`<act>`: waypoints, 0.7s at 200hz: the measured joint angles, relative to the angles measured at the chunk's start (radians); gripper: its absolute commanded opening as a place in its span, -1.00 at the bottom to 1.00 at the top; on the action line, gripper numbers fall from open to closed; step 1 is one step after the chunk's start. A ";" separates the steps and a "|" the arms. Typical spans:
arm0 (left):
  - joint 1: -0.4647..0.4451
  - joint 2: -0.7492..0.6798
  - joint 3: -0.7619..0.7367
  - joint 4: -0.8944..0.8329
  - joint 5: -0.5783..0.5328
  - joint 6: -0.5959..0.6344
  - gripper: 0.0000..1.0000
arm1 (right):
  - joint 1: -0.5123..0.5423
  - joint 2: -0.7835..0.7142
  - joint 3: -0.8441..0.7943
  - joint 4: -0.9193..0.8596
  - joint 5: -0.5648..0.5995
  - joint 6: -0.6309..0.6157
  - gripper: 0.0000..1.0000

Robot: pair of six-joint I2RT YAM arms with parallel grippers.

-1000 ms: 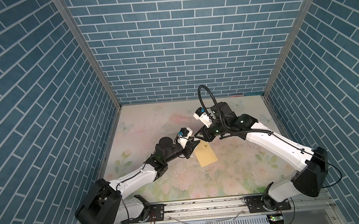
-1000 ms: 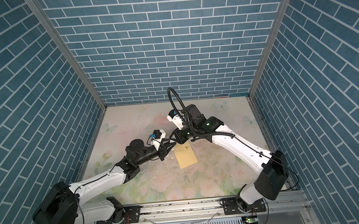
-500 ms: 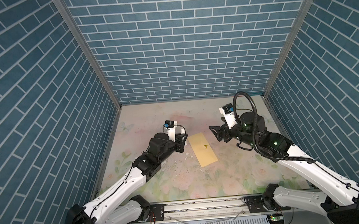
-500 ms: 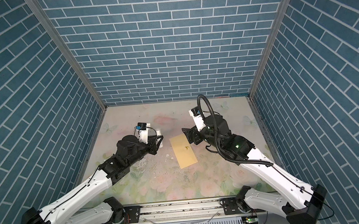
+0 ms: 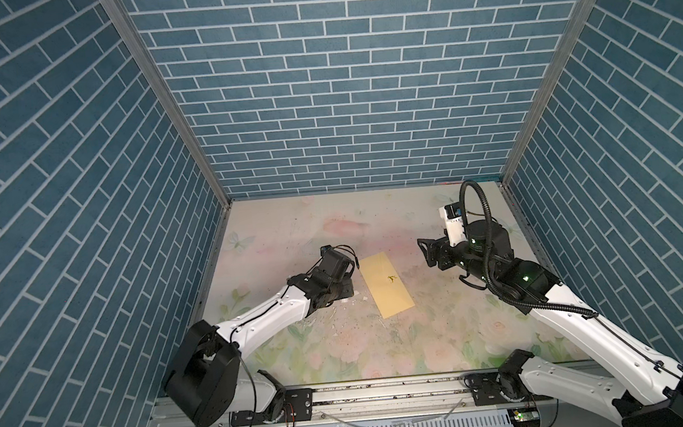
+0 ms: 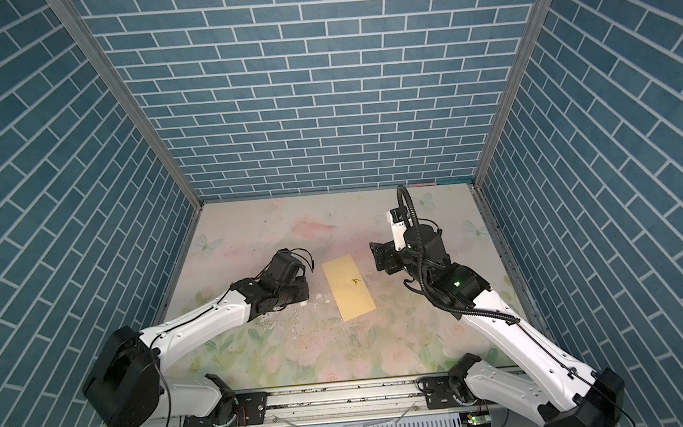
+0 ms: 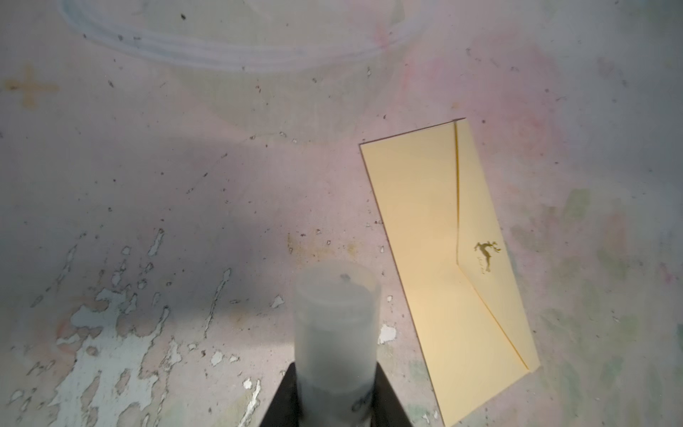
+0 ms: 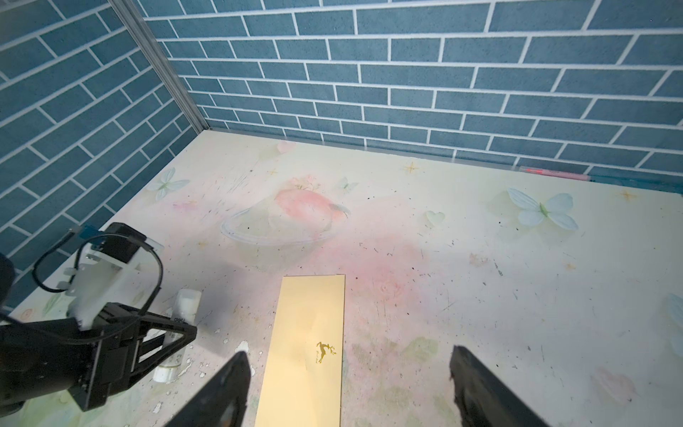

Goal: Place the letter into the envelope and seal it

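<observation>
**Flap unguarded, both my tools backed off**

The envelope (image 5: 387, 284) lies flat at mid-table (image 5: 445, 339), its flap (image 7: 484, 229) folded down. I cannot see the letter anywhere, so I judge it is inside.

My left tool (image 7: 338, 399) is clamped on the glue stick (image 7: 336, 325), just left of the envelope. My right tool (image 5: 427, 253) hangs to the right of the envelope with its jaws spread wide and nothing in them.

My worry is the seal. Nothing presses on the flap, and the left wrist view shows a dark line along its edge. If the glue has not taken, the flap may lift. The stick sits low over the table and could catch or smear if I dip that arm. A careless sweep back by either tool could skid the light envelope.

A second ago both tools were crowded at the envelope's upper end, the right one narrower. Now they have drawn apart to either side, the right has opened, the left grip is unchanged, and the envelope lies about where it was.
</observation>
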 measured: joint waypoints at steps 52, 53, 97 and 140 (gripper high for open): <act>0.000 0.092 0.002 0.011 -0.015 -0.031 -1.00 | -0.010 0.045 -0.004 -0.001 -0.032 0.019 0.71; 0.000 0.093 0.002 0.011 -0.015 -0.031 -1.00 | -0.010 0.047 -0.004 -0.001 -0.033 0.019 0.71; 0.000 0.151 0.003 0.019 -0.015 -0.043 -0.88 | -0.017 0.068 -0.006 -0.009 -0.050 0.035 0.71; 0.000 0.181 0.003 0.025 -0.016 -0.054 -0.66 | -0.021 0.077 -0.008 -0.009 -0.060 0.036 0.71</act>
